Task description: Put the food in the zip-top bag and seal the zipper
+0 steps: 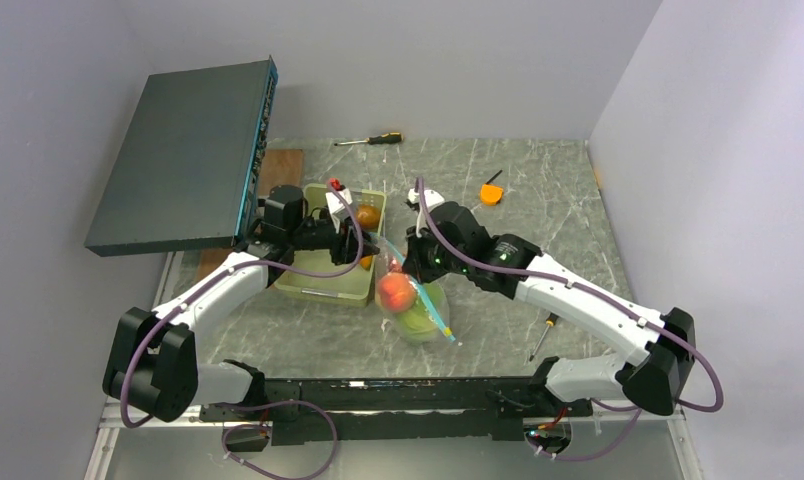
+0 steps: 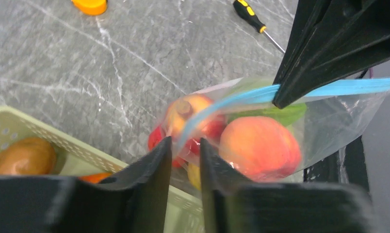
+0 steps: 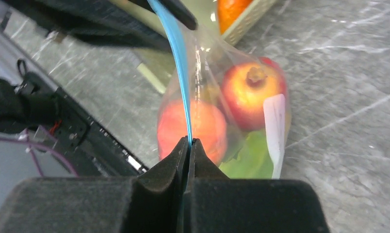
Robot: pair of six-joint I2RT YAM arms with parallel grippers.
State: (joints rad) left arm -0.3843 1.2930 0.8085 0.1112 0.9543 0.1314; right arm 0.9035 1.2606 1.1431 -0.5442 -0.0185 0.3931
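Arm bases sit on a black rail at the near edge of the table, grey stone-look with white veining. Near screwdriver lies by the right arm.

Mid-table: zip-top bag, clear and floppy, hanging in the air just right of the tray, mouth edge lifted. Food inside: a peach-coloured fruit, a red fruit with a brown stem end, a green leaf. White label on the bag's side. Zipper, teal-blue, runs between the two grippers. Right gripper is clamped tight on it. Left gripper is letting go of its other end, with a narrow gap between the fingers.

Pale green tray holds a brown piece and an orange one.

Farther back: flat orange tool, far screwdriver. Dark slab leans at the left. Pale walls enclose three sides.
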